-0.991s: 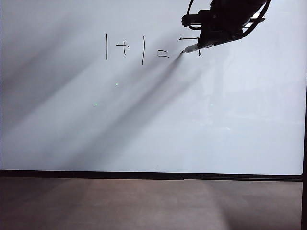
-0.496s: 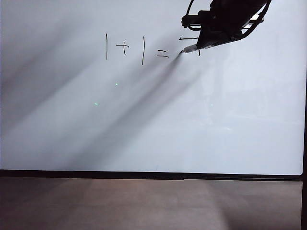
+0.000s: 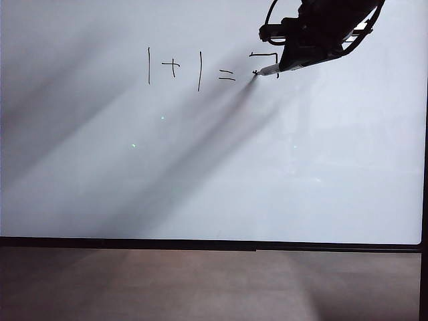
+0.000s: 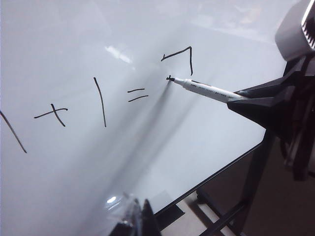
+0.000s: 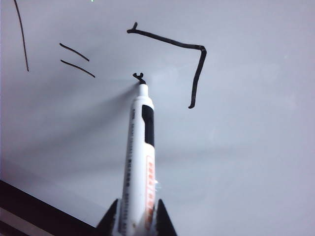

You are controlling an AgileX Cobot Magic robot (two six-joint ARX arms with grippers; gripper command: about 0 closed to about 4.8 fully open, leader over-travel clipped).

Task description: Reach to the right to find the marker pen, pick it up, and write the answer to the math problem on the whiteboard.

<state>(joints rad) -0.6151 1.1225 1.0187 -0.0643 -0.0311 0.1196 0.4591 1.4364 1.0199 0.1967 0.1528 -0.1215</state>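
Right wrist view: my right gripper (image 5: pixel 136 216) is clenched on the slim white marker pen (image 5: pixel 139 157), tip touching the glossy whiteboard (image 5: pixel 256 162). Beyond it, upper right, the black answer (image 5: pixel 194 54) is half-drawn; next comes the bottom stroke. Left gripper (image 4: pixel 134 219): cannot tell.

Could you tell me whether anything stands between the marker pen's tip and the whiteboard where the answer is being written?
Nothing visible does. The right gripper holds the marker pen with its tip at the whiteboard, beside the unfinished answer.
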